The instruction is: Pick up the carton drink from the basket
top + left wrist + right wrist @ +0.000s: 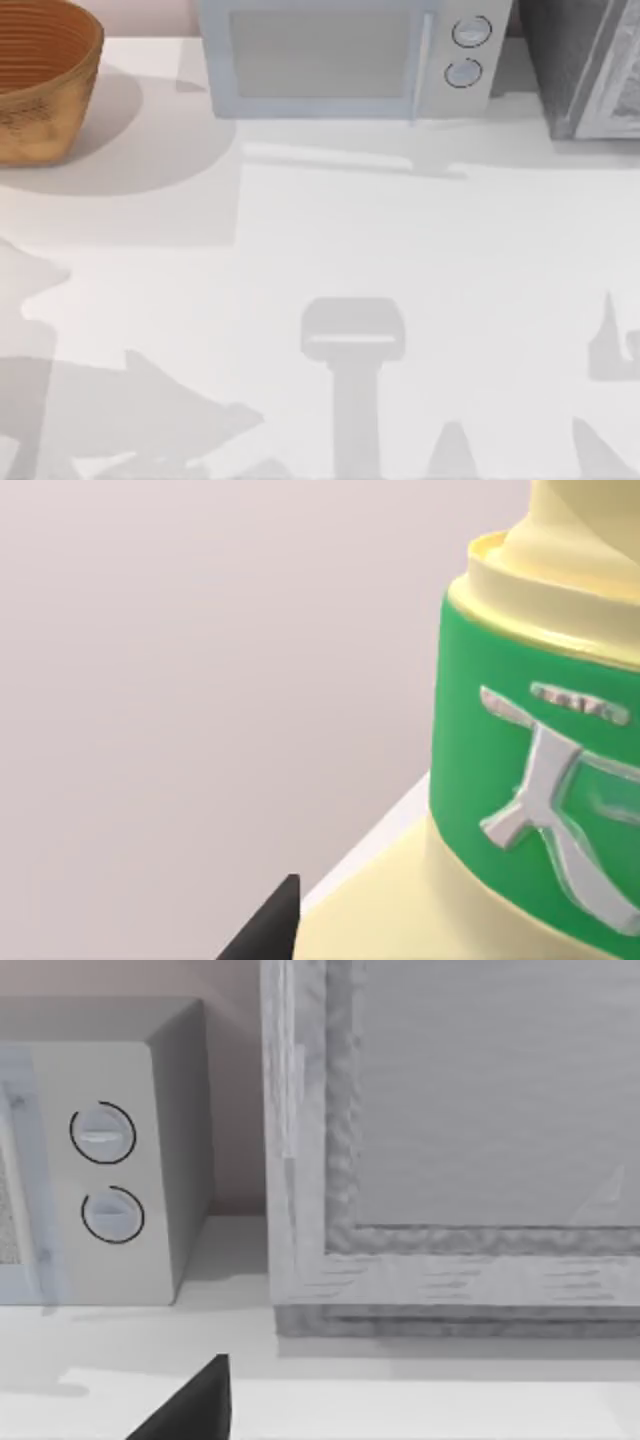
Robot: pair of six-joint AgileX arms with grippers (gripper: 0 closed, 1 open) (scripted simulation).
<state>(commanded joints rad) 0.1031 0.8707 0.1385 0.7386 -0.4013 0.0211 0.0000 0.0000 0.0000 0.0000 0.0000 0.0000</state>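
Note:
The basket, round, woven and orange-brown, stands at the table's far left corner, cut off by the edge of the top view. Part of its ribbed inside shows, and the carton drink is hidden. A black tip of my left gripper pokes into the left wrist view, close to a big pale yellow container. A black tip of my right gripper shows low in the right wrist view, facing the back right of the table. On the white table, only the shadows of my arms and body fall along the near edge.
A white microwave with two round knobs stands at the back middle. To its right is a grey framed cabinet. The pale yellow container has a green band bearing a silver character.

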